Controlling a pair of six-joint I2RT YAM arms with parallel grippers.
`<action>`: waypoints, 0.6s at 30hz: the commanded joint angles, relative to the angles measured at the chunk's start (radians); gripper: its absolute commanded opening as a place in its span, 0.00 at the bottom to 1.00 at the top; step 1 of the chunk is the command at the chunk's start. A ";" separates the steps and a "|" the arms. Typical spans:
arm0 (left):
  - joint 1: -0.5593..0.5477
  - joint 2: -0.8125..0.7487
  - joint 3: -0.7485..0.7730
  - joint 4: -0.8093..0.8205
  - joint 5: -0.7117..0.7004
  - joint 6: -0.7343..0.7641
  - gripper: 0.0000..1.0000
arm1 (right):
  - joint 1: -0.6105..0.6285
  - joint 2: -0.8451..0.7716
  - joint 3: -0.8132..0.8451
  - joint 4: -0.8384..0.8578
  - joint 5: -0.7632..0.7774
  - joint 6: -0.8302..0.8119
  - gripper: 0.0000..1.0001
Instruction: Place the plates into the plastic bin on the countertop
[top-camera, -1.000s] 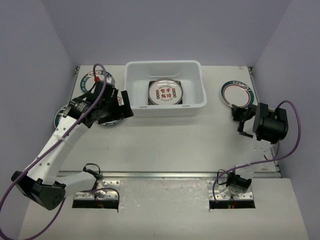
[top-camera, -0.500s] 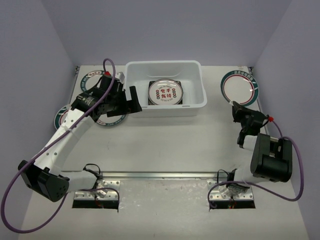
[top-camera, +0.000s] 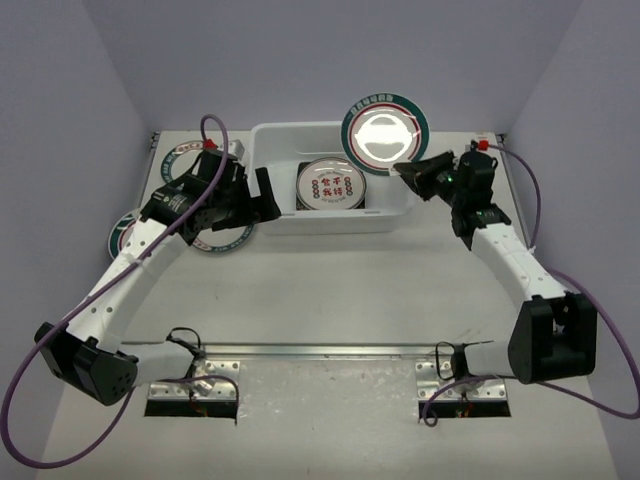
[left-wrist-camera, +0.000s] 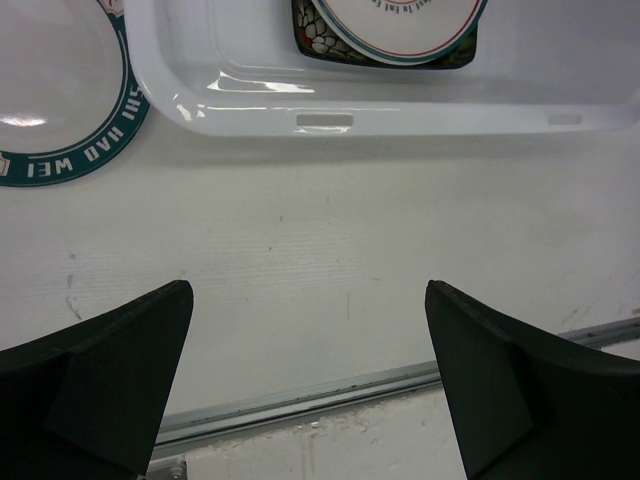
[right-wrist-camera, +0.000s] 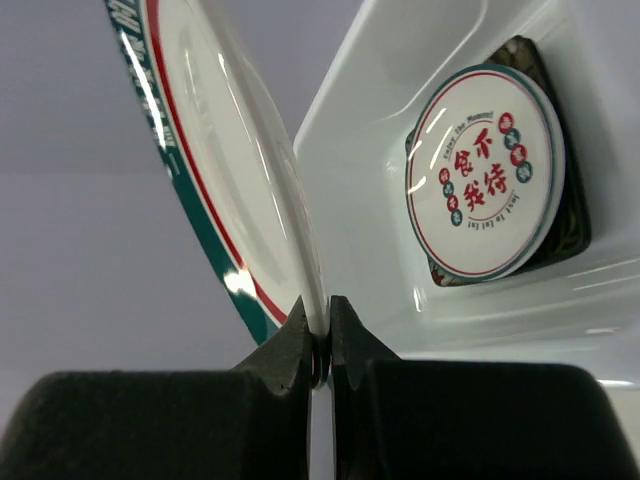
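Right claw (top-camera: 405, 170): clamped on rim of teal-rimmed plate (top-camera: 382, 133), tilted, plastic bin (top-camera: 340, 218) beneath it; left claw (top-camera: 262, 197): apart, empty; binned: red-character plate (top-camera: 331, 184) on square plate (left-wrist-camera: 312, 35); outstanding: held plate; round plates (top-camera: 182, 160) on worktop beside left claw.

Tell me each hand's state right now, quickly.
Left hand: open, holding nothing, near the plastic bin.
Right hand: closed on the rim of a teal-rimmed plate, held in the air.
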 joint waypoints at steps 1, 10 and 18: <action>0.010 -0.070 0.020 0.050 -0.065 -0.040 1.00 | 0.065 0.137 0.271 -0.235 -0.029 -0.268 0.00; 0.012 -0.108 -0.035 0.022 -0.052 -0.047 1.00 | 0.107 0.588 0.835 -0.586 -0.132 -0.612 0.00; 0.013 -0.117 -0.059 -0.013 -0.078 -0.049 1.00 | 0.118 0.833 1.101 -0.802 -0.226 -0.758 0.00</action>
